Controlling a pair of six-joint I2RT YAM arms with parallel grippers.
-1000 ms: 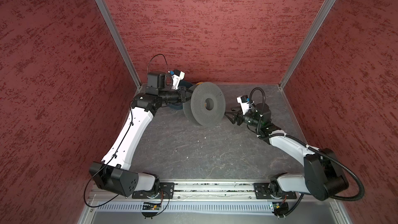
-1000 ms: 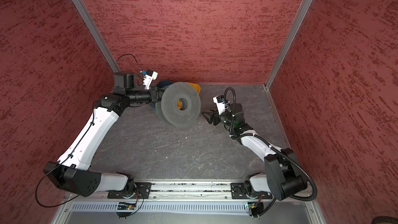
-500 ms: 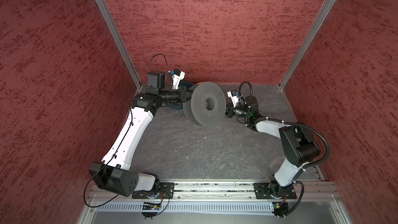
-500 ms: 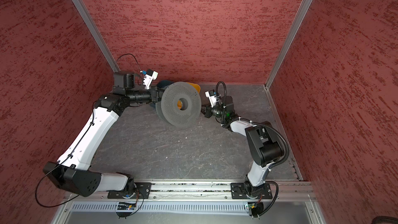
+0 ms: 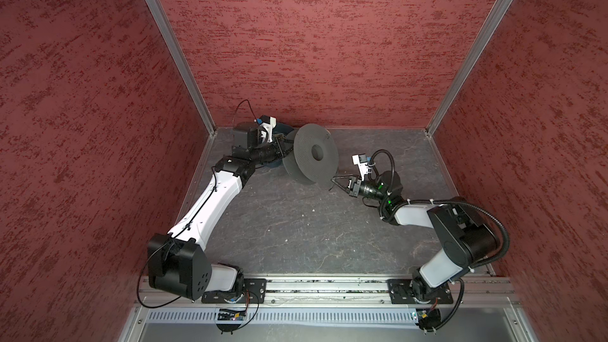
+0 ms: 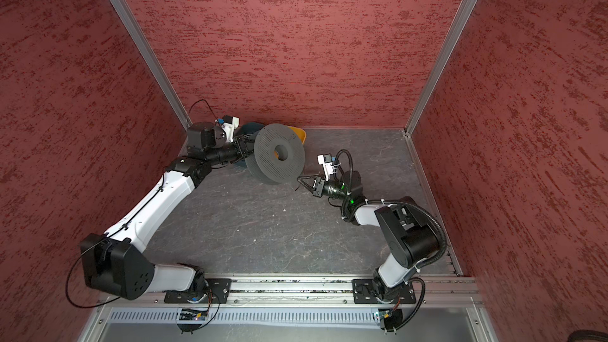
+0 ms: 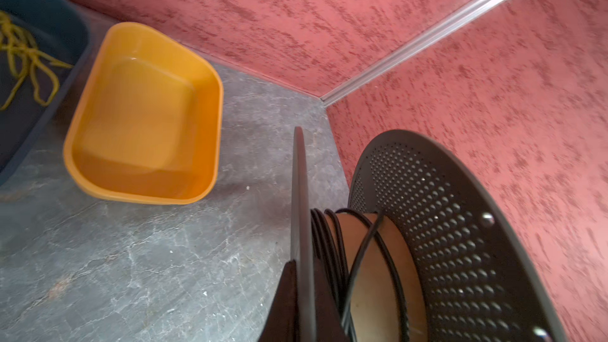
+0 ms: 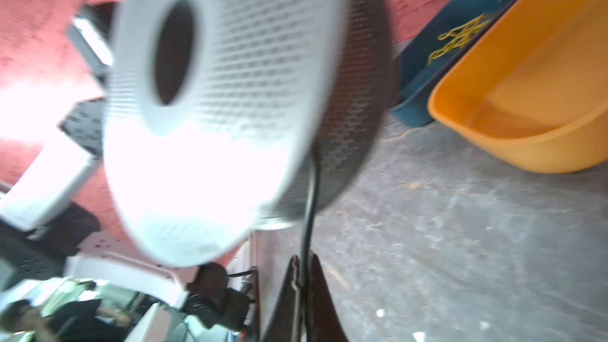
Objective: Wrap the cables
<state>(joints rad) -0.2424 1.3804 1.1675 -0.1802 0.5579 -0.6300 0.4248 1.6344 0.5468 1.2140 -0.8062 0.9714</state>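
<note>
Near the back of the desk [image 5: 289, 225], the spool [image 5: 314, 156] is held on edge, with the left jaws clamped on the rim of one flange, as the left wrist view shows; whether its lower rim touches the desk cannot be told. The right jaws are pressed together on the cable [image 8: 309, 212] just below the spool's rim, and the cord is run up from them into the gap between the two flanges. Several turns are already laid on the brown core [image 7: 371, 258], bunched against one flange, with one strand crossed slantwise over the bare part. The step in hand is judged to be the laying of another turn. For this the cord is best kept taut and guided inside the gap, so that it is not caught on a flange edge. New turns are better set side by side on the bare core than piled up. A firm hold on the flange is needed, since a pull on the cord could twist the spool.
</note>
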